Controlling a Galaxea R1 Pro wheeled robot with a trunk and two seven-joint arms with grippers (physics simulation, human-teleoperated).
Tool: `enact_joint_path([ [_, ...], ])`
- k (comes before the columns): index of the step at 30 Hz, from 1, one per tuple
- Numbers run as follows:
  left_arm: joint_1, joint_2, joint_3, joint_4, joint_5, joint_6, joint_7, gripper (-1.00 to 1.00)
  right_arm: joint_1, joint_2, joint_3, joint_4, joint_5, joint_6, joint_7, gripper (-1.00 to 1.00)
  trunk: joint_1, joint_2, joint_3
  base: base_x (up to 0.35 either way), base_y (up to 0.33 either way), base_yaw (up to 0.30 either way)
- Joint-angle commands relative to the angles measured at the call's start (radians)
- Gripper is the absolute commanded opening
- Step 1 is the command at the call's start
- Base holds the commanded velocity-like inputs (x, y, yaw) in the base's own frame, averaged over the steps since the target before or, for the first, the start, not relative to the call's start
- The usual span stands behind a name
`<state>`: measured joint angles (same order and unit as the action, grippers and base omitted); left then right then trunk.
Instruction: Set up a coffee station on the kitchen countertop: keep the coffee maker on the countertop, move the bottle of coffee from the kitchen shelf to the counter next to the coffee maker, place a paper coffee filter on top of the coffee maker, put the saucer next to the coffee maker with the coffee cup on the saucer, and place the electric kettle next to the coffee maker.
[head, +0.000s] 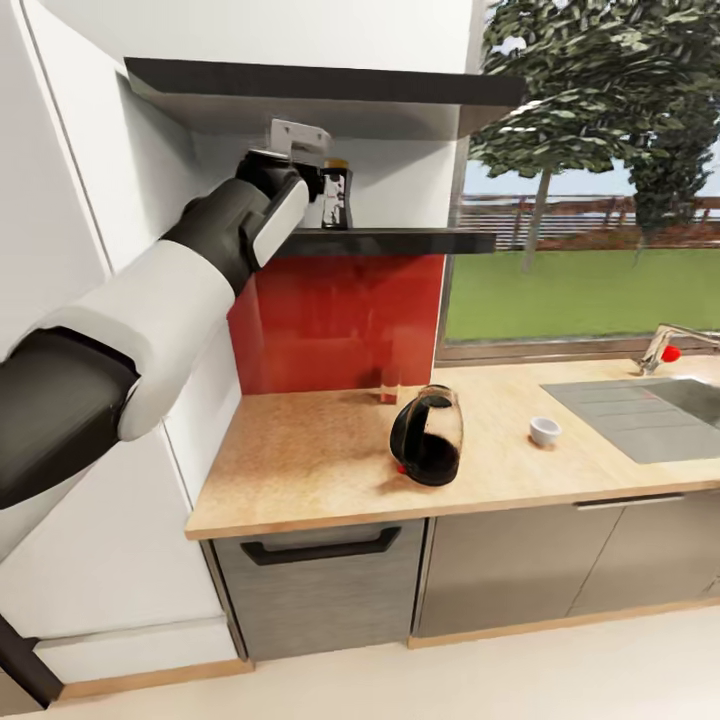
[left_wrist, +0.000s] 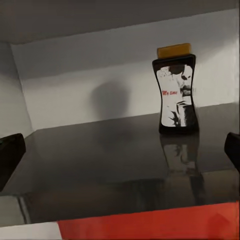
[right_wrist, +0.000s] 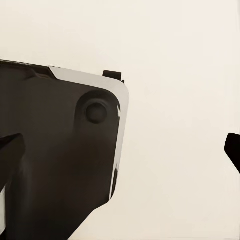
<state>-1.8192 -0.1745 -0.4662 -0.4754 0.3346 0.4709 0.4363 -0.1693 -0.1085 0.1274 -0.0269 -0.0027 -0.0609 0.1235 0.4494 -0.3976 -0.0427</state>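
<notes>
Bottle of coffee (left_wrist: 175, 90) stands upright on the dark kitchen shelf (left_wrist: 115, 160), near the back wall. The left pincer (left_wrist: 120, 150) is spread wide in front of it, with one black fingertip (left_wrist: 10, 152) at each side of the left wrist view, and it holds nothing. The bottle is ahead of the pincer and not touching it. From the head view, the left arm (head: 150, 310) reaches up to that shelf, beside the bottle (its cap is yellowish-brown). Below, the electric kettle (head: 430, 437) sits on the wooden tabletop (head: 300, 470). The coffee cup (head: 545, 431) is near it, between the kettle and the steel sink (head: 650, 415). The right pincer (right_wrist: 120, 150) is also wide and empty, over a dark robot part (right_wrist: 55, 160).
</notes>
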Motion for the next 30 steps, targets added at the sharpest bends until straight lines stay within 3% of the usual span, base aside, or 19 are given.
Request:
enact_joint_path([
  [1, 0.002, 0.0, -0.004, 0.001, 0.009, 0.0, 0.008, 1.0, -0.001, 0.0, 0.006, 0.001, 0.0, -0.004, 0.002, 1.0, 0.001, -0.002, -0.002, 0.0, 0.0, -0.297],
  [9, 0.033, 0.0, -0.002, 0.008, 0.007, -0.071, 0.015, 1.0, -0.001, 0.0, 0.007, 0.001, 0.0, -0.004, 0.002, 1.0, 0.001, -0.002, -0.002, 0.023, 0.0, -0.241],
  [18, 0.032, 0.0, -0.003, -0.004, 0.005, -0.074, 0.022, 1.0, -0.001, 0.0, 0.011, 0.001, 0.002, -0.006, -0.002, 1.0, 0.001, -0.002, -0.002, 0.092, 0.0, -0.012],
  [22, 0.032, 0.0, -0.003, -0.007, 0.005, -0.074, 0.065, 1.0, -0.001, 0.0, 0.009, 0.001, 0.003, -0.007, -0.001, 1.0, 0.001, -0.002, -0.002, 0.003, 0.0, 0.0],
  [30, 0.031, 0.0, 0.013, -0.026, 0.007, -0.074, 0.083, 1.0, -0.001, -0.002, 0.009, 0.001, 0.003, -0.007, -0.001, 1.0, 0.001, -0.002, -0.002, 0.124, 0.0, 0.0],
])
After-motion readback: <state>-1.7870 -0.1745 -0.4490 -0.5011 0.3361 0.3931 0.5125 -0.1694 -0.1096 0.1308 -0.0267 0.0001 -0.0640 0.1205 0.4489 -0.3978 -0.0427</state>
